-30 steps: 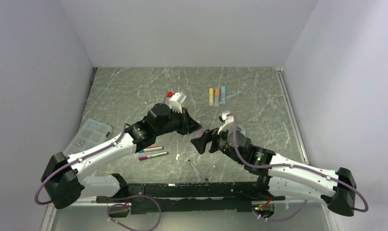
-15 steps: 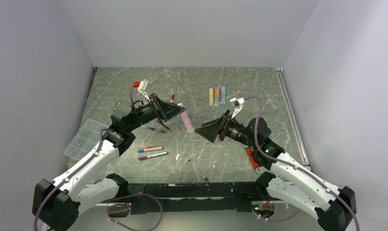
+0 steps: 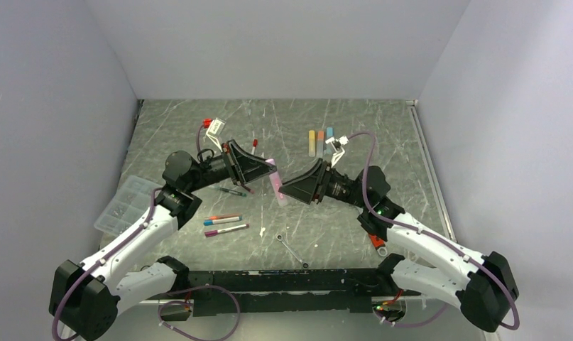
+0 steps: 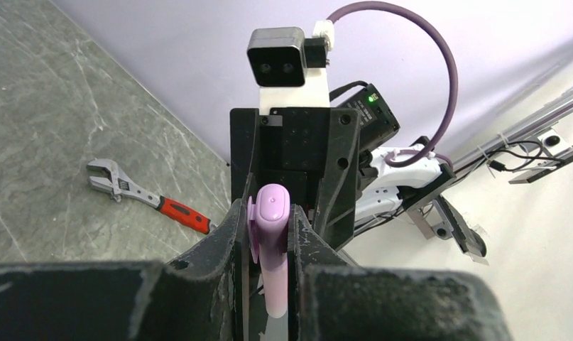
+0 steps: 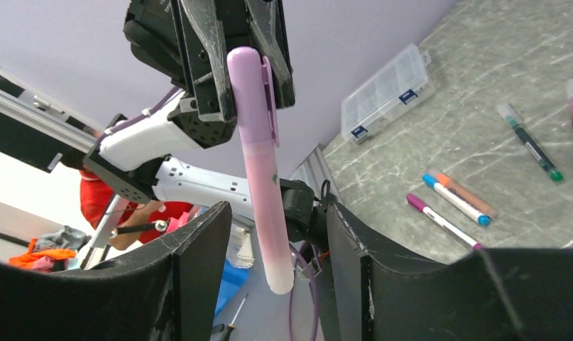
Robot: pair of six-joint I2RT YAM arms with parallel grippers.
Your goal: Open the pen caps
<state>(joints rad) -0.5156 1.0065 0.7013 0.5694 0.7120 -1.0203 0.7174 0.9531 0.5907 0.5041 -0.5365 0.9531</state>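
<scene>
My left gripper (image 3: 268, 169) is shut on the darker purple cap (image 4: 269, 217) of a chunky pink highlighter (image 3: 275, 186) and holds it in the air over the table's middle. The pale body (image 5: 263, 213) hangs from the cap (image 5: 246, 92) toward my right gripper (image 3: 283, 193). The right gripper (image 5: 273, 273) is open, with a finger on each side of the body's free end and a gap on both sides. Three capped pastel highlighters (image 3: 320, 142) lie at the back. Thin capped markers (image 3: 223, 224) lie at front left.
A clear organiser box (image 3: 127, 202) sits at the left edge. A green marker (image 3: 231, 191) lies under the left arm. A silver wrench (image 3: 292, 251) lies near the front. A red-handled tool (image 3: 375, 238) lies under the right arm, and shows in the left wrist view (image 4: 155, 202).
The left gripper lifted the pink highlighter and turned it toward the right arm. The right gripper swung up and left, and its open fingers now straddle the highlighter's free end.
</scene>
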